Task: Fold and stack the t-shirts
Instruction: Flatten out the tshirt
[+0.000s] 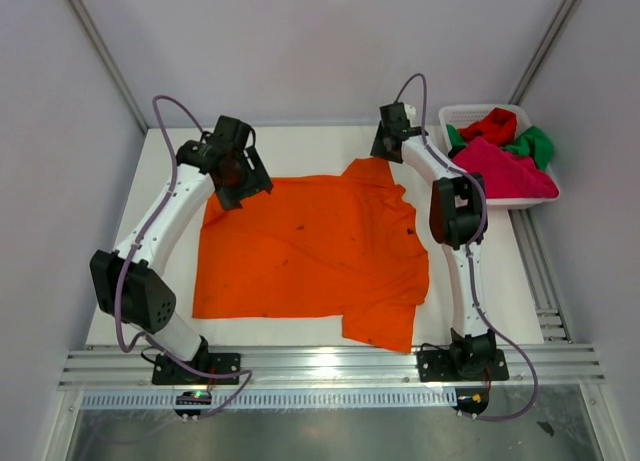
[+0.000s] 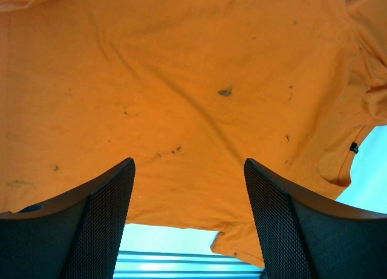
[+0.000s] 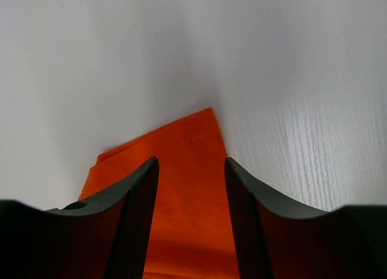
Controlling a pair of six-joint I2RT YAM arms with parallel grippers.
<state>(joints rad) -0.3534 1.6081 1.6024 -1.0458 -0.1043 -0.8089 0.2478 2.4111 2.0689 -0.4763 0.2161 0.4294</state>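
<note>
Two arms stand bolted by black base blocks (image 1: 195, 366) to the slotted aluminium rail (image 1: 330, 366). The left arm (image 1: 165, 216) and right arm (image 1: 455, 281) share white tubular links and bulky black joint housings. A thin purplish-grey cable (image 1: 155, 116) runs along each arm from the rail end to the wrist. The left gripper (image 2: 188, 161) and right gripper (image 3: 191, 160) carry black fingers (image 2: 103, 218) faced with fine mesh-textured pads.

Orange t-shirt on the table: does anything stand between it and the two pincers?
Nothing visible does. The orange t-shirt lies spread out and uncovered. The left pincer is open directly over its cloth, and the right pincer is open at its far edge. The basket stands off to the right.
</note>
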